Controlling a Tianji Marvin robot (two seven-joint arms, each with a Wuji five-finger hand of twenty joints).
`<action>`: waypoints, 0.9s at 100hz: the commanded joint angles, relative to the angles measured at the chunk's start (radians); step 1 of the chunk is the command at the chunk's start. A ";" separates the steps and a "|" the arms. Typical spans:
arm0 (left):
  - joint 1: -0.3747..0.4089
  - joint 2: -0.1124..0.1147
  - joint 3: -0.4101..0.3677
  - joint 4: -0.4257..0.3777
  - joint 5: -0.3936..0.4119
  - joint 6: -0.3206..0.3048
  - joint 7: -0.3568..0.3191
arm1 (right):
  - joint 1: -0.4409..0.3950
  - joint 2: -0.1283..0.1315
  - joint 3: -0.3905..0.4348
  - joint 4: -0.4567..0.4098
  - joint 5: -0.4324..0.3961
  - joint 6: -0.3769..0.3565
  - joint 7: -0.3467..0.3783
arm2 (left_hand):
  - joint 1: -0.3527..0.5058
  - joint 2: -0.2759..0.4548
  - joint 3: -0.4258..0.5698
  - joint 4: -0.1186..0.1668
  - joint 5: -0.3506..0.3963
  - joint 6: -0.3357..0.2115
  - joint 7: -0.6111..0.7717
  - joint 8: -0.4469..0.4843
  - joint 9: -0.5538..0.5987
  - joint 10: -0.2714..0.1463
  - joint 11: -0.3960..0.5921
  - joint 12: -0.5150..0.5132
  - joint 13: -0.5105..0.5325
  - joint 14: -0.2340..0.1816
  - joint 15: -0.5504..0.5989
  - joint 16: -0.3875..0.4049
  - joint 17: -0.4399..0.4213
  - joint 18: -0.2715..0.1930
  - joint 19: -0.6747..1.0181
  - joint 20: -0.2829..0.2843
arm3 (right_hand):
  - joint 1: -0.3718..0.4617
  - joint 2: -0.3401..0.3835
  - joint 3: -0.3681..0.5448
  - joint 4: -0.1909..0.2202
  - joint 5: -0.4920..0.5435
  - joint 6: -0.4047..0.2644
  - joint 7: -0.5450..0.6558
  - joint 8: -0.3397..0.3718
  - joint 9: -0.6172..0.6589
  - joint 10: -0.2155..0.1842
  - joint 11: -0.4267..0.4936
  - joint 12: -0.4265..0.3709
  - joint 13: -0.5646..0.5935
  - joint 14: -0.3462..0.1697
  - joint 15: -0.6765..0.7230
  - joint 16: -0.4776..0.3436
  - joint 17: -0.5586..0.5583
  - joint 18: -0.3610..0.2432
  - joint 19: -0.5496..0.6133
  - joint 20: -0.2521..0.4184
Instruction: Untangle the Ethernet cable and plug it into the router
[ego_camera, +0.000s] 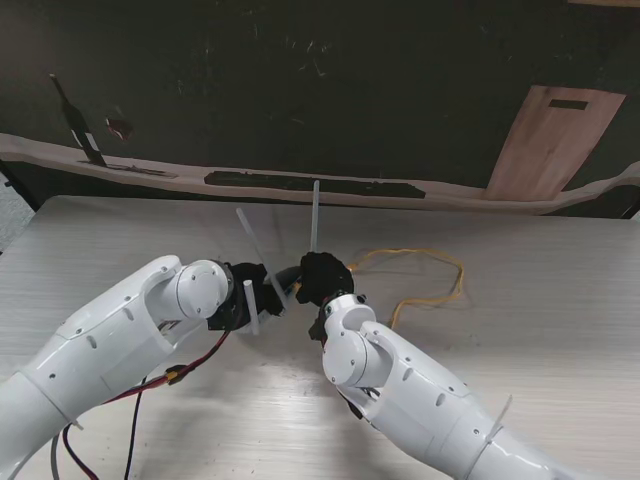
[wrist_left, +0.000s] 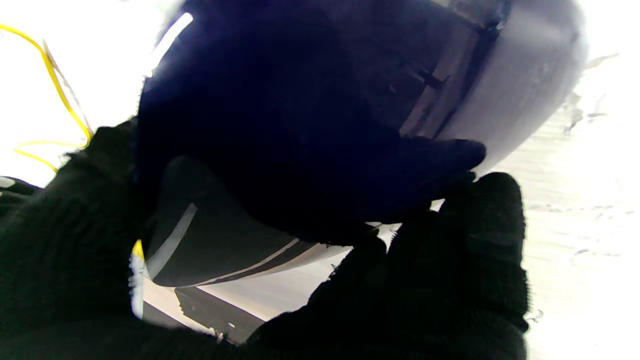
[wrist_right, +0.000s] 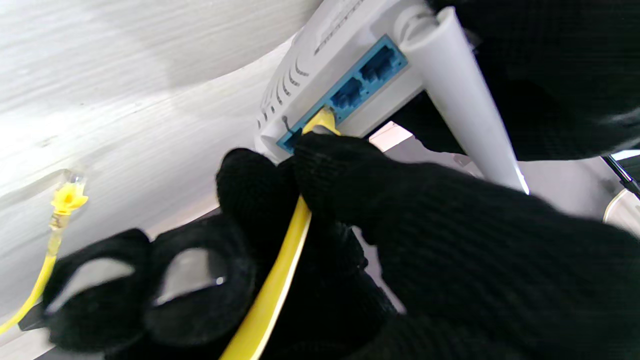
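The white router (wrist_right: 320, 75) is tilted up off the table between my two black-gloved hands, its blue ports (wrist_right: 372, 70) facing my right hand. In the stand view mostly its antennas (ego_camera: 314, 215) show. My left hand (ego_camera: 243, 297) is shut on the router body, whose glossy dark face fills much of the left wrist view. My right hand (ego_camera: 322, 278) is shut on the yellow Ethernet cable (wrist_right: 280, 290), pressing its plug (wrist_right: 324, 120) against one blue port; how far in it sits is hidden. The cable's other plug (wrist_right: 67, 197) lies loose on the table. Slack cable (ego_camera: 432, 275) loops to the right.
Red and black wires (ego_camera: 185, 372) trail over the table beside my left arm. A wooden board (ego_camera: 555, 140) leans at the back right, and a dark strip (ego_camera: 310, 183) runs along the table's far edge.
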 joint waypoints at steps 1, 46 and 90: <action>0.061 -0.014 0.047 0.050 -0.029 0.002 -0.060 | -0.005 -0.016 -0.013 0.003 0.008 -0.007 0.022 | 0.483 0.217 0.316 0.034 0.106 -0.479 0.248 0.056 0.096 -0.424 0.204 0.073 0.093 -0.280 0.207 0.060 -0.018 -0.251 -0.032 0.014 | 0.086 0.028 0.090 0.025 0.063 -0.088 -0.019 0.012 0.156 0.140 0.055 -0.009 -0.019 -0.182 0.010 0.010 0.011 -0.061 0.054 0.029; 0.050 -0.021 0.067 0.064 -0.048 -0.010 -0.053 | 0.002 -0.041 -0.023 0.038 0.056 -0.006 0.008 | 0.497 0.183 0.331 0.083 0.116 -0.495 0.265 0.064 0.111 -0.439 0.220 0.066 0.129 -0.291 0.211 0.064 0.032 -0.261 -0.034 -0.016 | 0.102 0.048 0.079 0.023 0.063 -0.075 -0.035 0.022 0.150 0.155 0.051 0.001 -0.018 -0.182 -0.004 0.006 0.006 -0.049 0.031 0.034; 0.059 -0.030 0.058 0.074 -0.053 -0.034 -0.028 | 0.021 -0.075 -0.050 0.092 0.101 -0.008 -0.008 | 0.593 0.106 0.391 0.008 0.126 -0.508 0.294 0.080 0.132 -0.459 0.229 0.072 0.177 -0.307 0.187 0.078 0.062 -0.230 0.014 -0.191 | 0.108 0.047 0.081 0.027 0.070 -0.070 -0.042 0.031 0.153 0.158 0.055 0.007 -0.018 -0.188 0.001 0.008 0.006 -0.051 0.029 0.038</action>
